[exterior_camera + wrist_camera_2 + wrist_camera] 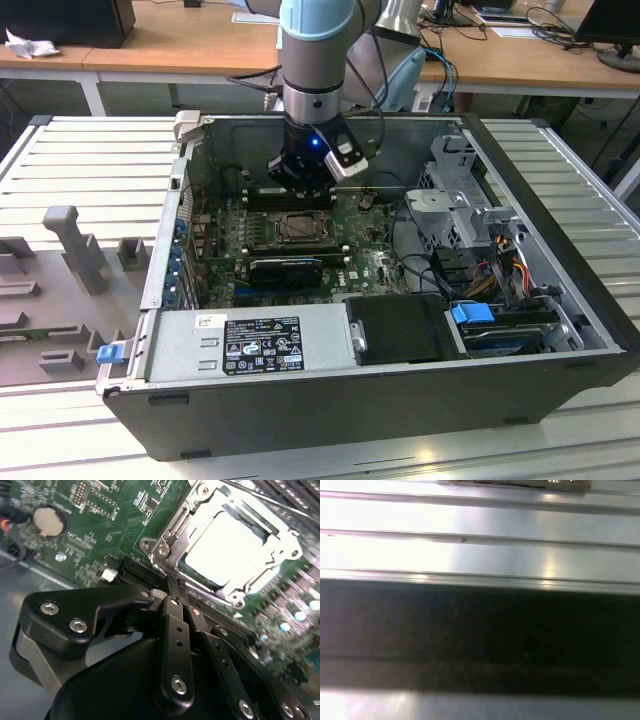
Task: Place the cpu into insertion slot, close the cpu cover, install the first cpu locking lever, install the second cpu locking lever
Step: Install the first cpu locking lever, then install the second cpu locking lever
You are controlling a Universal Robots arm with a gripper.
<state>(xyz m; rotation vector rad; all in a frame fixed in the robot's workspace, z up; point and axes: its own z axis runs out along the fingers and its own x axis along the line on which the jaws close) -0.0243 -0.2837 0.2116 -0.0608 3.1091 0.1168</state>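
Just short of the socket, the gripper (172,597) sits with its fingers drawn together on nothing.

Nearest in the second wrist view are the gripper's black linkages, whose fingertips (173,601) meet over a long black slot (145,574) on the green motherboard (100,525); beyond the tips, close ahead and a little to one side, lies the insertion slot (165,540) with the cpu cover (280,535) lying flat over it and the cpu (225,542) showing pale and bright through the cover's window. Whether either locking lever is latched cannot be told. Farther off, a round coin cell (49,521) sits on the board. In the exterior view the gripper (300,190) hangs inside the open computer case (300,400), at the far edge of the insertion slot (297,228), with a wooden desk (180,40) behind.
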